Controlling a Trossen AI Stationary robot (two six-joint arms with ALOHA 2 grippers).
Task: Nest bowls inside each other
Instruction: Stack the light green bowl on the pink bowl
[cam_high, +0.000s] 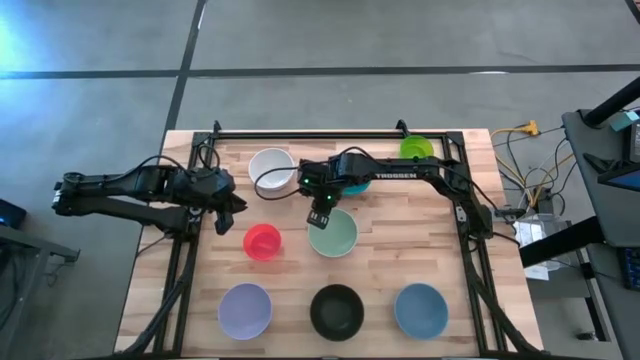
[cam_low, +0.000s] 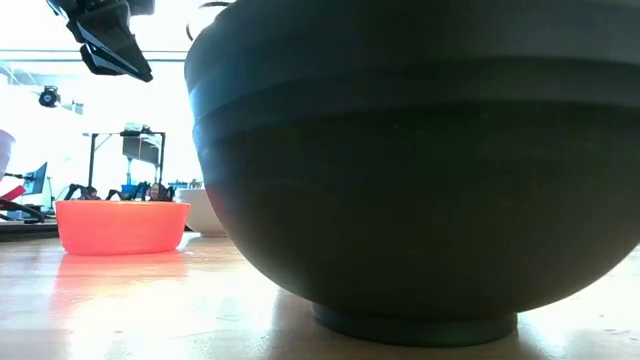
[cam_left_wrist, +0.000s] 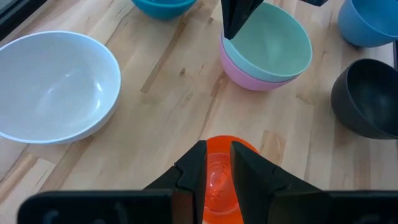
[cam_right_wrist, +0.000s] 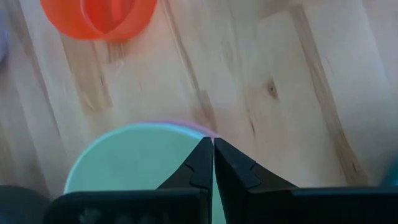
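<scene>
At the far rim of the mint bowl (cam_high: 333, 234), the right tool (cam_high: 319, 214) is keeping its fingers pressed together on the thin edge, holding the bowl. The mint bowl is sitting inside the pink bowl (cam_left_wrist: 249, 73) near the middle of the bench (cam_high: 440, 250), so that pair looks already nested, and the tool is probably only settling the mint bowl in by its rim.

The left tool (cam_high: 229, 211) is waiting toward the left edge, its fingers a narrow gap apart and empty, pointing at the red bowl (cam_high: 262, 241), which is lying just left of the nested pair. Being small, the red bowl would drop easily into the mint one, which may be why the left arm is aimed there.

The white bowl (cam_high: 271, 168) and teal bowl (cam_left_wrist: 163, 6) are resting near the far edge, the lime bowl (cam_high: 416, 149) toward the far right corner. The lavender bowl (cam_high: 245, 309), black bowl (cam_high: 336, 310) and blue bowl (cam_high: 420, 308) are lining the near edge, each apart and not yet stacked.
</scene>
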